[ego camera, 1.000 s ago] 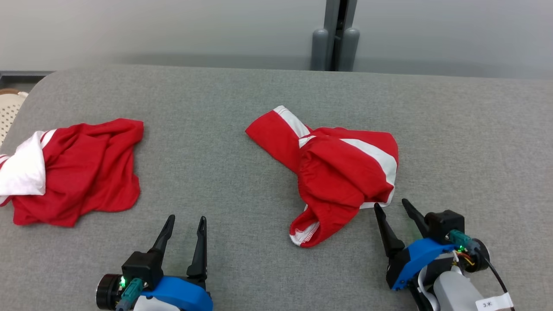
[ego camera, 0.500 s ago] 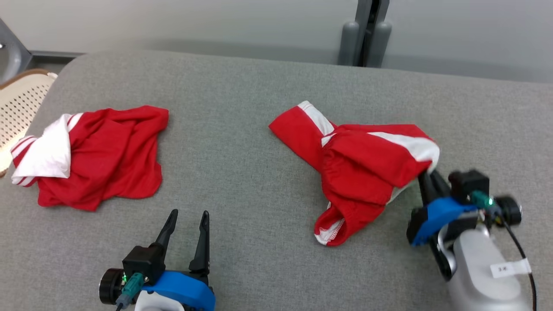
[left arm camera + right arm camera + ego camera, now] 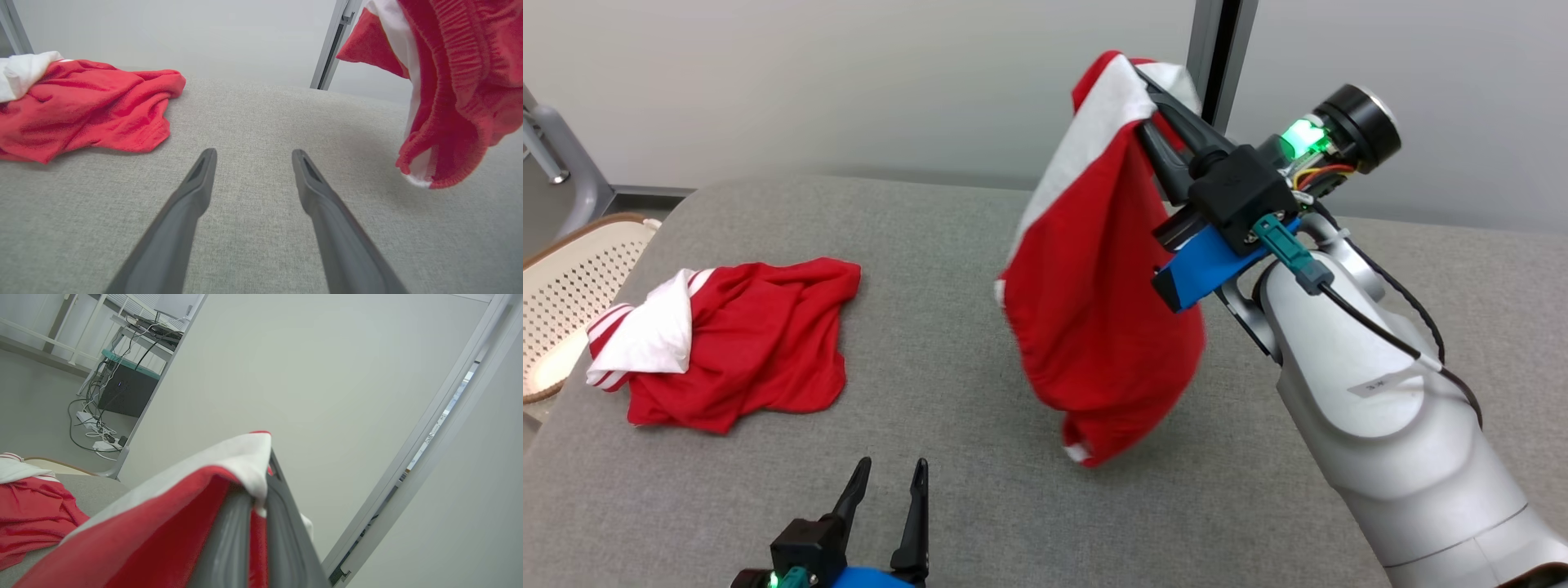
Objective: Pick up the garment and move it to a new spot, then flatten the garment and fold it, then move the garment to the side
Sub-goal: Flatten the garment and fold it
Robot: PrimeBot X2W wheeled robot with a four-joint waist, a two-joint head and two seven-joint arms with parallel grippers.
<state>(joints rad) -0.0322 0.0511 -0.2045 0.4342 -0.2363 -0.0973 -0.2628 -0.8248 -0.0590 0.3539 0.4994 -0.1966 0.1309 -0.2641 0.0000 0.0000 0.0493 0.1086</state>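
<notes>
The garment [image 3: 1098,278], red shorts with a white side stripe, hangs in the air above the grey table [image 3: 947,245]. My right gripper [image 3: 1147,102] is shut on its top edge, high at the centre right of the head view. In the right wrist view the white-and-red cloth [image 3: 196,498] drapes over the closed fingers [image 3: 282,506]. The left wrist view shows the hanging garment [image 3: 453,94] at the upper right, its hem clear of the table. My left gripper [image 3: 890,474] rests open and holds nothing, low at the table's near edge; its fingers [image 3: 192,196] stand apart above bare cloth.
A second red-and-white garment [image 3: 727,343] lies crumpled at the table's left, seen too in the left wrist view [image 3: 81,110]. A perforated cream basket [image 3: 564,294] stands beyond the left edge. A grey post [image 3: 1217,49] rises behind the table.
My right gripper shut on the garment's right edge and raised it off the table into the air. The head camera tilted up. The left gripper stayed open in place.
</notes>
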